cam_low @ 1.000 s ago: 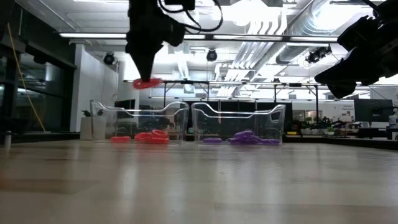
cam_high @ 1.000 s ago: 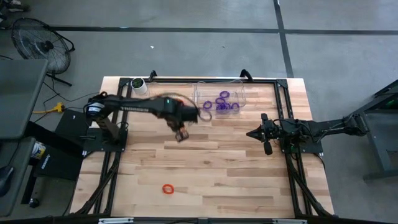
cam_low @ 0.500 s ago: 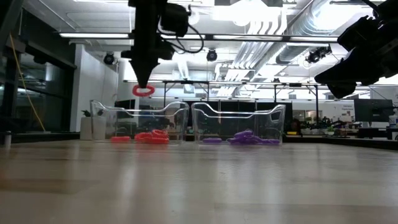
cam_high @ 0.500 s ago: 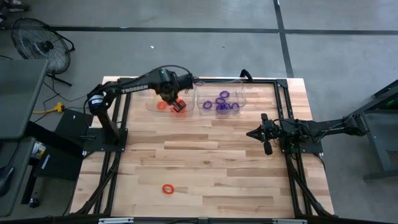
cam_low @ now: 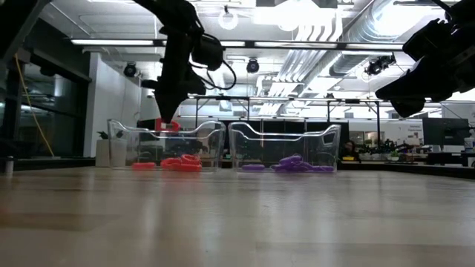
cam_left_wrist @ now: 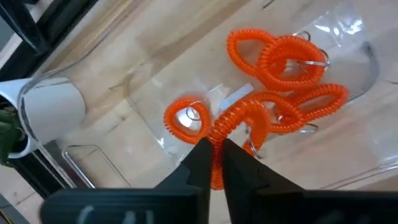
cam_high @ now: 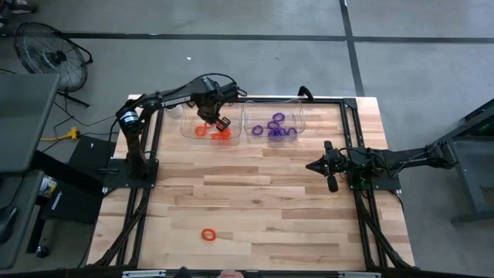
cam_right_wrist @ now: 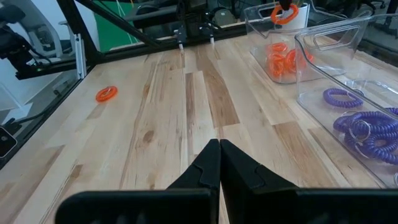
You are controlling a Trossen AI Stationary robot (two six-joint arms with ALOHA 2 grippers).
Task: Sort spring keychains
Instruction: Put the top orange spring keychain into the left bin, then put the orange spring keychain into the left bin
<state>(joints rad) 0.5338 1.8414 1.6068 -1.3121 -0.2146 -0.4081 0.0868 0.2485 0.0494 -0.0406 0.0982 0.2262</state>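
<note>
1. High view: I reached my left gripper (cam_high: 220,123) over the left bin (cam_high: 187,131), so the orange keychain (cam_high: 225,133) would drop among its colour. My right gripper (cam_high: 322,165) waited shut near the table's right edge. One orange loop (cam_high: 208,234) lay alone near the front edge.
2. Low view: the arm hung steeply, gripper (cam_low: 165,122) at the rim.
3. Left wrist view: my fingers (cam_left_wrist: 199,163) pinched the keychain (cam_left_wrist: 231,121), nearly closed.
4. Right wrist view: purple keychains (cam_right_wrist: 364,132) lay in their bin (cam_right_wrist: 323,87).
</note>
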